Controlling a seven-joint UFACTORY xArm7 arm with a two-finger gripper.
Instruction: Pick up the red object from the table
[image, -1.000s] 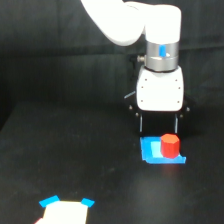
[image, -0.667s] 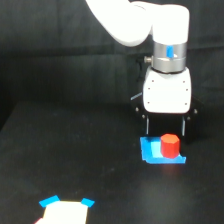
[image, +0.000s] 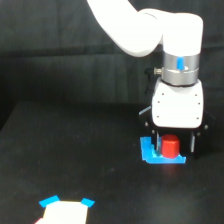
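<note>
We are at the part where we line up to grab. Our claw hangs low over the red thing, which sits on the blue piece on the black desk. The red thing is right under the claw, between its two dark fingers. One finger shows on the exterior view's right of the red thing, and the other is on the left of it.

We think the claw is open. There is a gap on each side of the red thing, so the fingers do not seem to touch it. They hold nothing for now. The red thing stands up straight and rests on the blue piece, so it has not been lifted.

The blue piece sticks out from under the claw toward the exterior view's left. The tips of the fingers come down close to it, but we cannot tell if they touch it or the desk.

What comes next, we think, is a small drop if the fingers are not low enough, then a squeeze. The red thing is narrower than the gap, so it should fit well. We should close gently so the red thing does not tip or slide off the blue piece. After that we lift straight up.
</note>
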